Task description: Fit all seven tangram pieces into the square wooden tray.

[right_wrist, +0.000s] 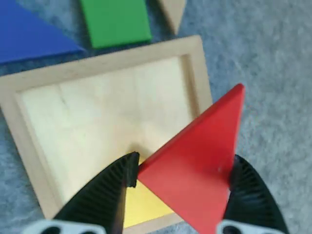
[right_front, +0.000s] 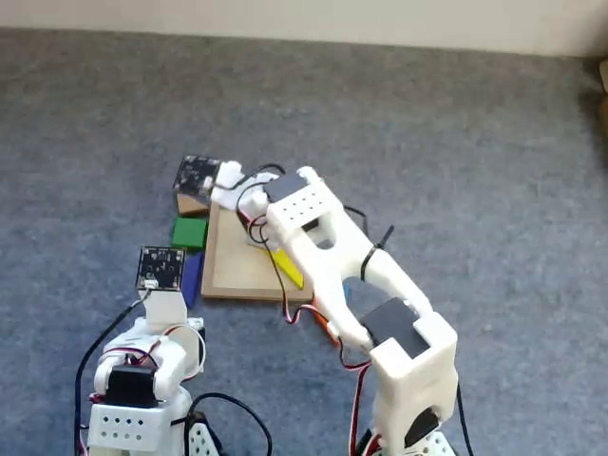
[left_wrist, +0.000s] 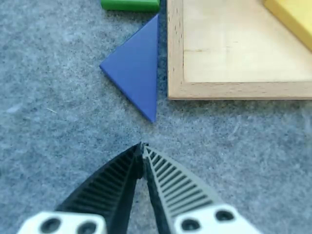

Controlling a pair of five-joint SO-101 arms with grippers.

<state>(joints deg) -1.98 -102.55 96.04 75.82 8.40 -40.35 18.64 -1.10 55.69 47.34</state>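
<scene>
Our left gripper [left_wrist: 142,148] hung pressed together, empty, over the carpet [left_wrist: 48,122]. Just ahead, one blue triangle [left_wrist: 136,73] lay with its long edge beside the tray [left_wrist: 175,58] wall, apex pointing away. One green piece [left_wrist: 130,5] and one tan piece [right_wrist: 173,12] also lay outside. One yellow piece [left_wrist: 292,17] sat inside. Our right gripper [right_wrist: 183,168] clamped one red triangle [right_wrist: 204,141], a corner pointing past the rim.

Left claw [left_wrist: 142,147] closed, right claw [right_wrist: 183,165] clamping.

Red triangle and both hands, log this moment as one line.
right hand: shut on red triangle, over tray edge | left hand: shut, near blue triangle | tray: yellow piece inside
</scene>
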